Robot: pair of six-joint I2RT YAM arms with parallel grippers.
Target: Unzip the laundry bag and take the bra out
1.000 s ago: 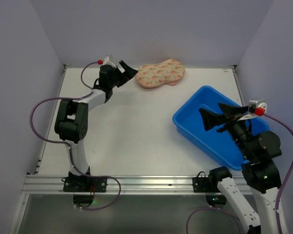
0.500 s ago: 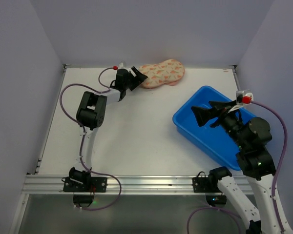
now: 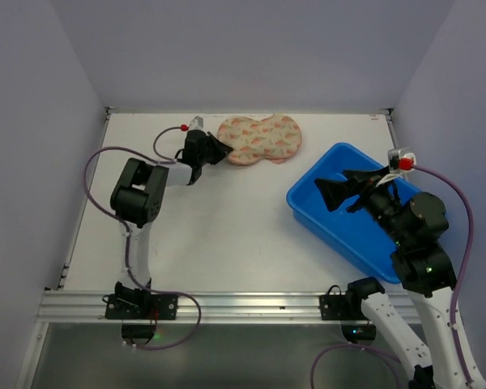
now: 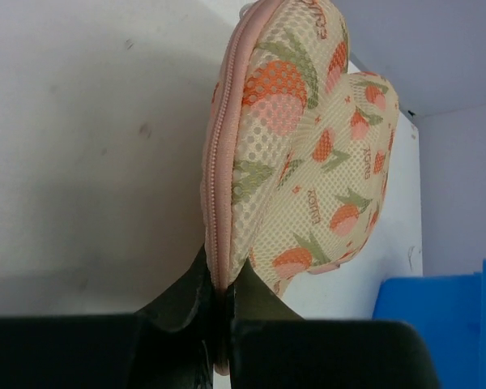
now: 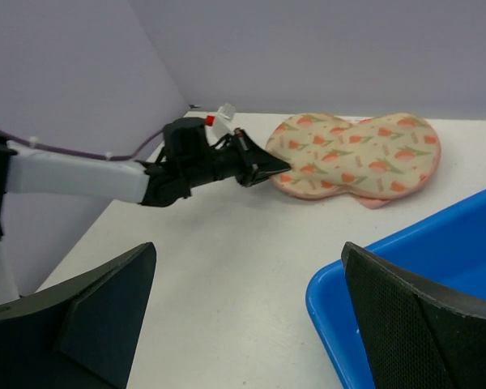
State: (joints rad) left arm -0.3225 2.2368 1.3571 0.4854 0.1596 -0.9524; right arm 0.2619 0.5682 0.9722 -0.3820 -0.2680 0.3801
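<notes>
Black fingers of the left gripper (image 4: 220, 301) are pinched together on the zipped seam of the laundry bag (image 4: 308, 154), at the tip of its left lobe. Whether the zip pull itself sits between them cannot be made out in the left wrist view.

From that pinch the pale pink zip runs straight away from the gripper along the bag's edge, and its teeth look shut as far as they can be followed. In the overhead view the left gripper (image 3: 217, 151) meets the bag (image 3: 259, 139) end-on. The pouch's long axis carries on from the fingers toward the right, lying along the far edge of the counter (image 3: 227, 227). Any pull along the zip would, I judge, have to follow that line or curve round the lobe.

No white fabric shows anywhere. The bra is out of sight, presumably inside the closed pouch.

The right gripper (image 3: 334, 191) hangs with its jaws spread wide and nothing between them, above the blue tub (image 3: 332, 237) and well apart from the bag. Its wrist camera looks across the counter at the bag (image 5: 356, 154) and the left gripper (image 5: 267, 172). The left arm is by far the nearer, and the bag's right lobe lies free on the right arm's side.
</notes>
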